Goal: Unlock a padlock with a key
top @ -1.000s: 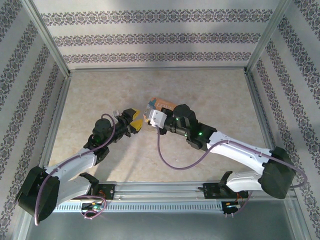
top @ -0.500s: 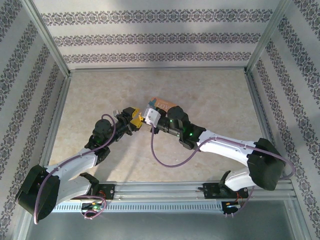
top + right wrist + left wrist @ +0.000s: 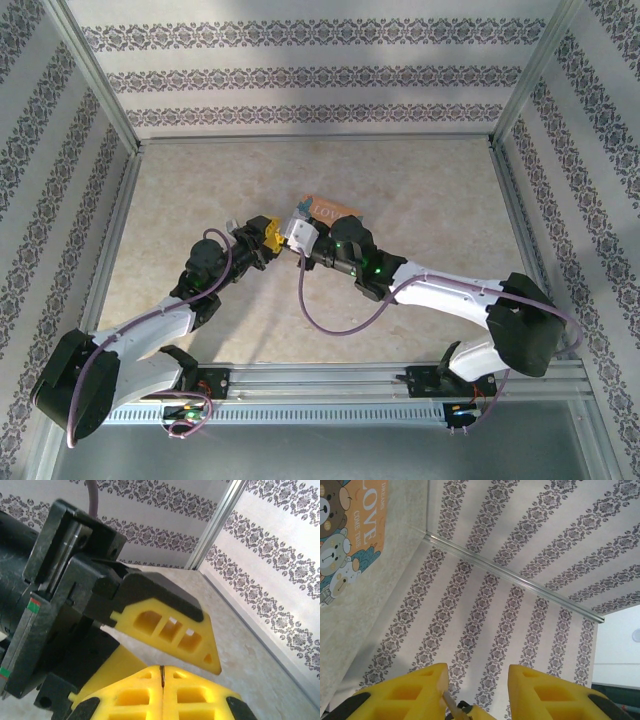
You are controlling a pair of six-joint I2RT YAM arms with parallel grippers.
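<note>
the right gripper sat clenched shut at 3 o'clock of the left gripper, whose parted fingers needed a slow, centred squeeze, i judged.

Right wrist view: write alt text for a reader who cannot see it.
The right gripper is shut, its two yellow fingers pressed together at the bottom edge. Just above them looms the left gripper, black-bodied, with two parted yellow fingers pointing right. Behind lie the pale table and patterned wallpaper walls.
</note>
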